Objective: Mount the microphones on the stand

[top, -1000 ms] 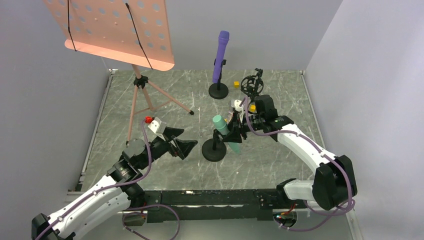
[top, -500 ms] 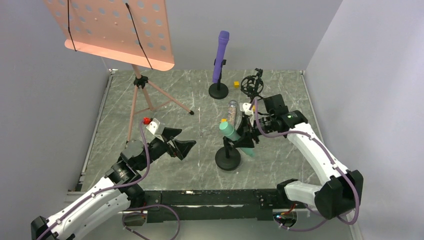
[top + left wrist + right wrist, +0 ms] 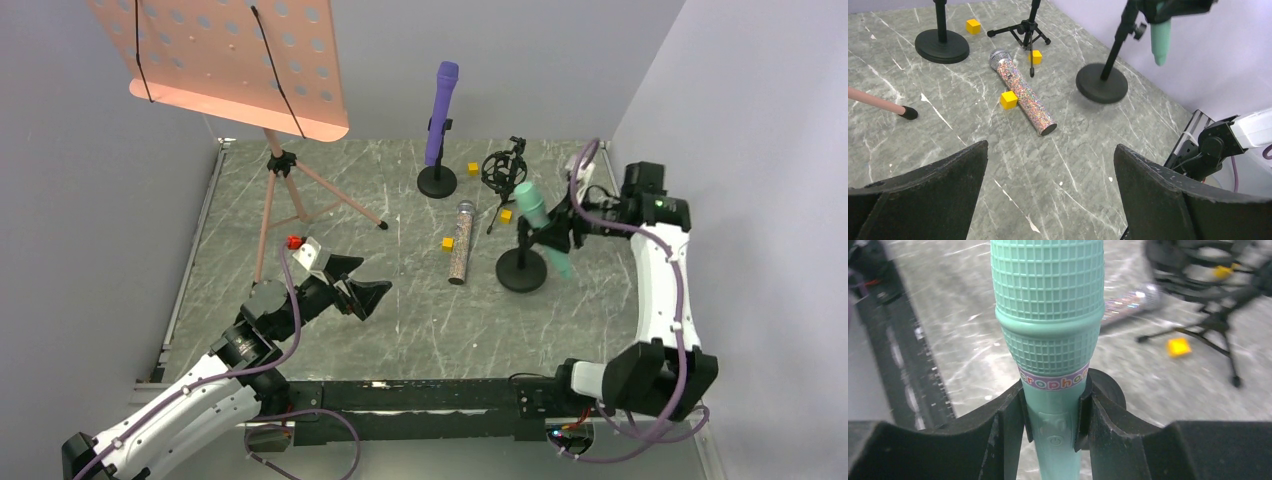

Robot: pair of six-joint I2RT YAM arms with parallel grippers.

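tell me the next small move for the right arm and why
Likely keep the right end effector closed and move it toward the back right, stand and all: its jaws clamp the mint green microphone, which already appears seated in the clip of the round-base stand. The glittery microphone lies loose on the table, needing a stand next.

My right gripper (image 3: 556, 232) is closed on the mint green microphone (image 3: 531, 208). The mic sits tilted, head toward 11 o'clock, atop the round-base stand (image 3: 521, 272) at 3 o'clock on the table (image 3: 400, 330). Glittery copper microphone (image 3: 461, 243) lies flat at 9 o'clock of that stand, apart from it. Purple microphone (image 3: 441, 110) stands upright in a second stand (image 3: 437, 182) at 12 o'clock. My left gripper (image 3: 372, 275), at 8 o'clock, has its jaws spread wide and holds nothing.
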